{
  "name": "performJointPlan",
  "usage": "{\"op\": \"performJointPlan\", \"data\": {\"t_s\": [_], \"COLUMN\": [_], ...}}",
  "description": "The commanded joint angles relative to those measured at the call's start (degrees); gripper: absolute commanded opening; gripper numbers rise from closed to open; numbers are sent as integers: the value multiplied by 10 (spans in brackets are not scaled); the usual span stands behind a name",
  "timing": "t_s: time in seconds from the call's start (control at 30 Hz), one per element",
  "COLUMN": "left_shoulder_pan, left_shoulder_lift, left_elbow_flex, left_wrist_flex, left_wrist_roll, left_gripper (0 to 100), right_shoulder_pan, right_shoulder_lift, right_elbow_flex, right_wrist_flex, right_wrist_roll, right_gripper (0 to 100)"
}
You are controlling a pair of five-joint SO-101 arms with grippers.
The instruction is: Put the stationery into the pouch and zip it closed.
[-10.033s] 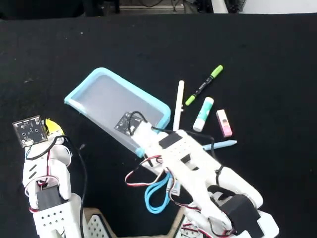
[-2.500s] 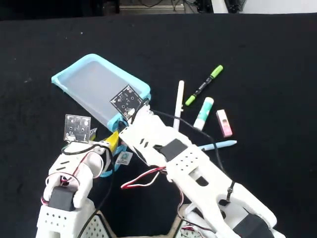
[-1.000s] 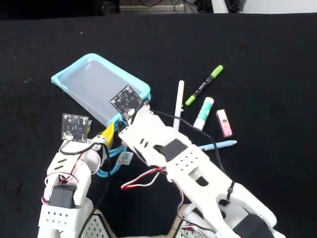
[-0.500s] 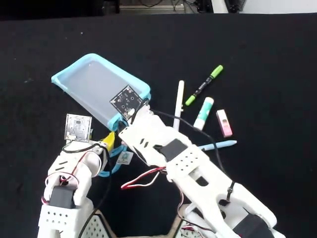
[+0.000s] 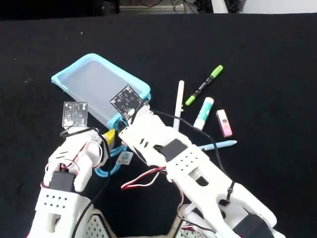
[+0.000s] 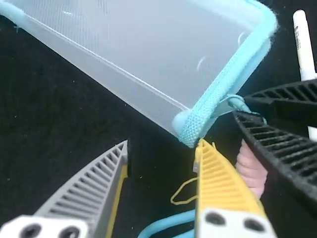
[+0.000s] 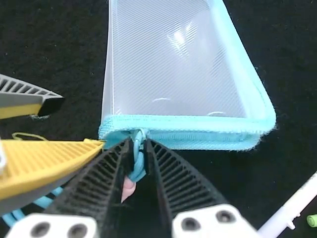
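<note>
Tightly right fingers point(image 7: 106, 173) pinch the blue cord loop at the pouch point(image 7: 173, 74) corner, left fingers point(image 6: 218, 183) spread.

The high view looks steeply down on the black tabletop point(image 5: 277, 59), with both arms entering from 6 o'clock. Each wrist view sits close behind its own claw, the left claw point(image 6: 162, 148) and the right claw point(image 7: 139, 144). All three views share the near corner of the pouch point(image 5: 94, 84), which lies toward 10 o'clock in the high view.

The pouch's point(image 5: 94, 87) near corner is covered by the right arm point(image 5: 188, 158); the blue pen point(image 5: 223, 145) beside the pouch is seemingly half-hidden too.
</note>
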Motion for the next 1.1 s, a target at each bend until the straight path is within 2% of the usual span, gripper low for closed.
{"op": "performJointPlan", "data": {"t_s": [0.0, 0.3, 0.4, 0.57, 0.83, 1.07], "left_shoulder_pan": [7, 3, 5, 0, 0, 25], "left_shoulder_lift": [-8, -28, -27, -33, -33, -30], "left_elbow_flex": [-37, 33, 37, 30, 31, 22], "left_wrist_flex": [-16, -110, -107, -69, -55, -27], "left_wrist_roll": [10, -6, -31, -33, -35, -50], "left_gripper": [220, 221, 221, 221, 221, 221], "right_shoulder_pan": [-5, -49, -49, -48, -48, -48], "right_shoulder_lift": [-26, -26, -26, -26, -27, -27], "right_elbow_flex": [-6, 3, 3, 3, 3, 2], "right_wrist_flex": [-11, -8, -8, -8, -8, -8], "right_wrist_roll": [-2, 0, 0, 0, 0, 0], "right_gripper": [11, 11, 11, 11, 11, 11]}}
